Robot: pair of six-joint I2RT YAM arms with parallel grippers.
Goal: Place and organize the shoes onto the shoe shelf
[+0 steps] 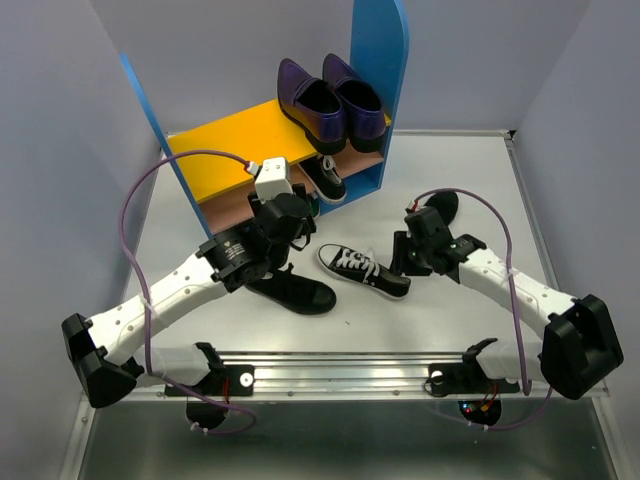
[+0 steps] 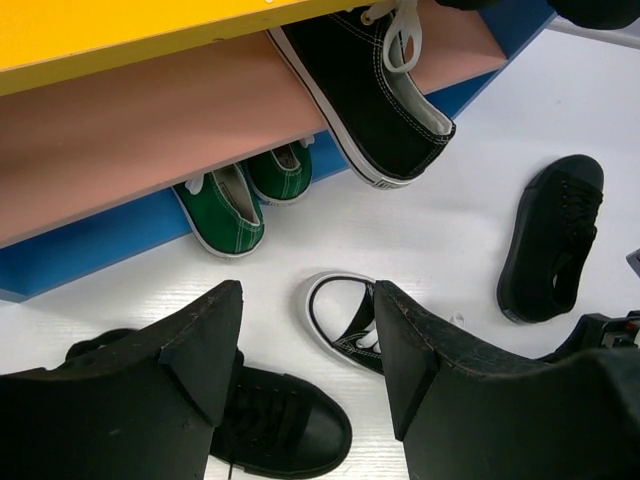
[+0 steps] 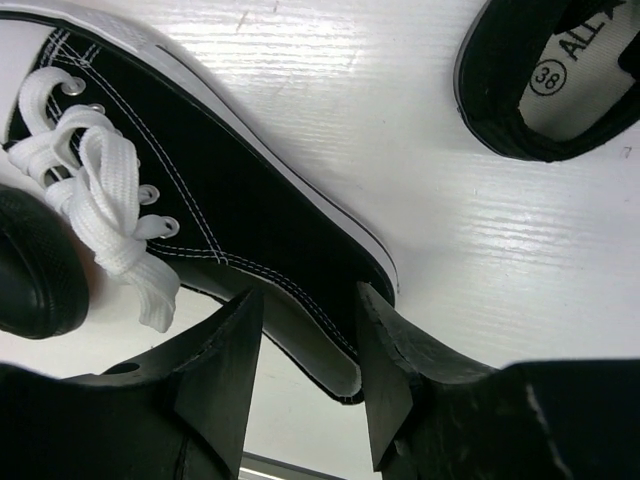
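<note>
Although straddling the heel of the black lace-up sneaker (image 3: pixel 250 230) on the table (image 1: pixel 470 180), leaves the right gripper (image 3: pixel 308 370) partly open, touching or not impossible to tell; shows the left gripper (image 2: pixel 310 345) spread wide and empty, well above that sneaker's toe, seen between its fingers (image 2: pixel 205 350); puts the twin sneaker (image 2: pixel 370 110) overhanging the tan lower board (image 2: pixel 150 140), green sneakers (image 2: pixel 235 200) beneath, purple loafers (image 1: pixel 330 100) on the yellow top board (image 1: pixel 230 135).
</note>
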